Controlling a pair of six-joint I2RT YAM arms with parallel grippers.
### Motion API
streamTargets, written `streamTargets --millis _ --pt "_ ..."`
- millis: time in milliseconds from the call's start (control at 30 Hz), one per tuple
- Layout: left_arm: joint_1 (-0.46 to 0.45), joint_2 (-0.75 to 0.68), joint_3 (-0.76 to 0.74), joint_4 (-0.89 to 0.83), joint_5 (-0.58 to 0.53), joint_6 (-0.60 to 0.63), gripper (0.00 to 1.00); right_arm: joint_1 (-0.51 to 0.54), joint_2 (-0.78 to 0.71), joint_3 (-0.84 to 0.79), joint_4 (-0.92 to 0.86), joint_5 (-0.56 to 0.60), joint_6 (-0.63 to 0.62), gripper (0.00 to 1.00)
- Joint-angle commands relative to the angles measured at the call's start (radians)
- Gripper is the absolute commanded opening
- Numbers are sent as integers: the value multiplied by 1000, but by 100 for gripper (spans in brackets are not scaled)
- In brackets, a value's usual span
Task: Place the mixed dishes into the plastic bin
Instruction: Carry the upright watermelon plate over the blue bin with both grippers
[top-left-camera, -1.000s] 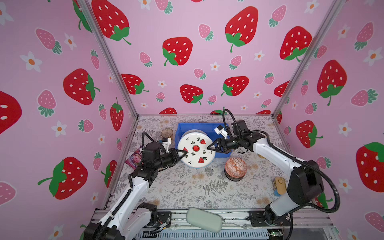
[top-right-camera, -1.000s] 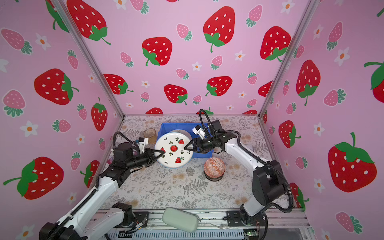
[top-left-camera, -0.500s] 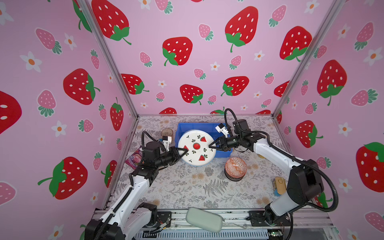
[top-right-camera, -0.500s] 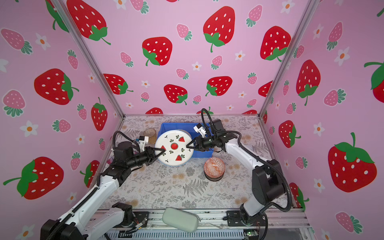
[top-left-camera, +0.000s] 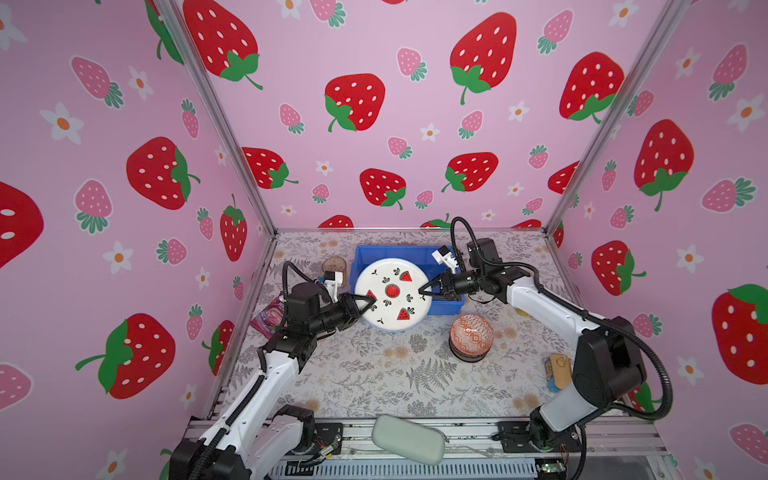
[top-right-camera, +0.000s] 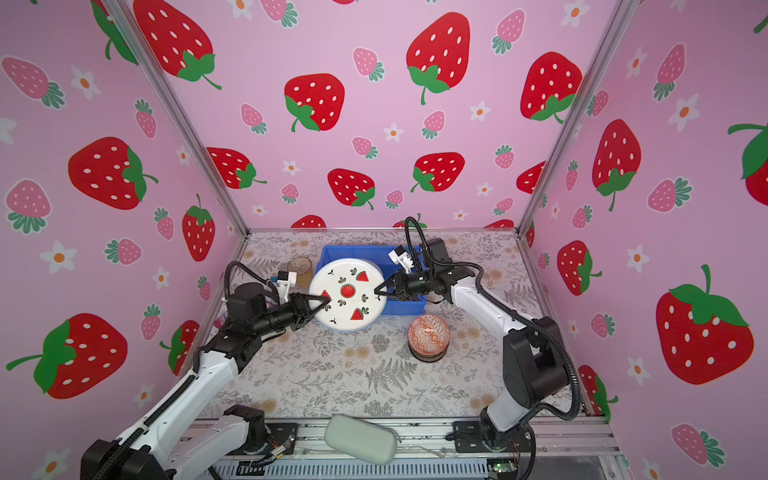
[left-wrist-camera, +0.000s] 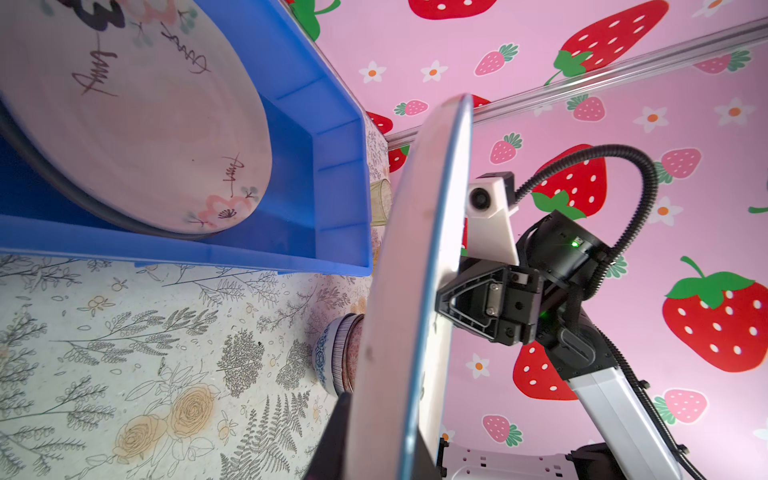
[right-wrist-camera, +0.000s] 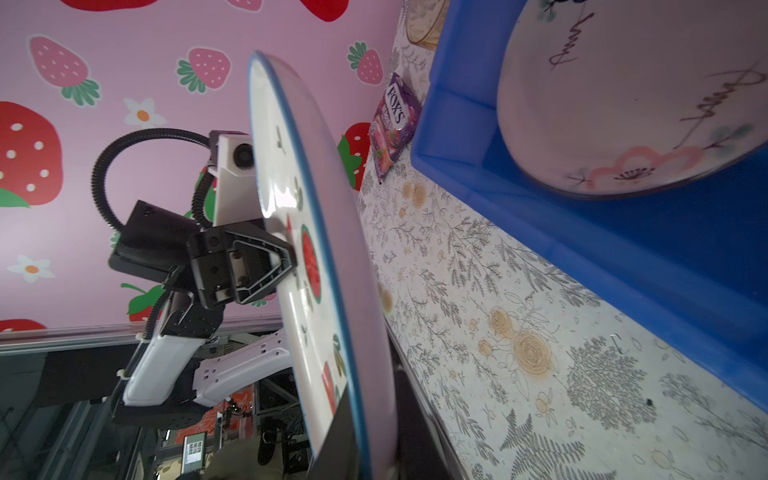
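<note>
The white watermelon plate (top-left-camera: 392, 297) (top-right-camera: 347, 295) hangs tilted over the front left corner of the blue plastic bin (top-left-camera: 399, 249) (top-right-camera: 357, 250). My left gripper (top-left-camera: 371, 300) (left-wrist-camera: 382, 436) is shut on its left rim. My right gripper (top-left-camera: 422, 291) (right-wrist-camera: 361, 436) is shut on the opposite rim. A pale floral plate (left-wrist-camera: 145, 124) (right-wrist-camera: 623, 104) lies inside the bin. An orange patterned bowl (top-left-camera: 471, 334) sits upside down on a dark bowl, in front of the bin to the right. An amber tumbler (top-left-camera: 334, 266) stands left of the bin.
A purple candy bag (top-left-camera: 272, 313) lies by the left wall. A grey-green pouch (top-left-camera: 409, 438) rests on the front rail. A small yellow object (top-left-camera: 559, 368) sits near the right arm's base. The pink walls close in on three sides.
My right gripper has closed onto the plate's right rim. The plate has barely moved and my left gripper stays on the left rim.
</note>
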Motion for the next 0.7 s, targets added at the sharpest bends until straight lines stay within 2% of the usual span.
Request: streamTargets --millis 0,267,467,667 --pt "-1 -22 30 15 14 31 32 1 -1 -9 49 -12 10 9" --pt "-2 -17 34 -16 -3 51 57 -11 -4 -19 66 -4 32 1" --pt "-1 -20 56 -80 -35 92 80 -29 3 -14 79 -3 56 0" --pt "16 -44 92 -177 -98 140 92 -62 21 16 79 0 69 0"
